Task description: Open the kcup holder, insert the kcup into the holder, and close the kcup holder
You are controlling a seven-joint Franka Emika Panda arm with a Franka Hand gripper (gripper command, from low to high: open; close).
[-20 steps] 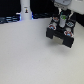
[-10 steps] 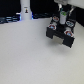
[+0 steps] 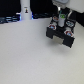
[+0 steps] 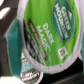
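A broad pale tabletop [image 3: 25, 55] is seen across most of the exterior view, plain and whitish, evenly lit with soft, faint shading. Along the far edge a dark band of background [image 3: 10, 10] is shown, too blurred for its parts to be made out. Against that band, toward the exterior view's left, a white upright cylinder [image 3: 25, 8] is stood on the far part of the table, and a small blue glow [image 3: 31, 16] is seen just beside its base. Low dark shapes [image 3: 9, 19] are ranged along the far left edge; what they are cannot be told.
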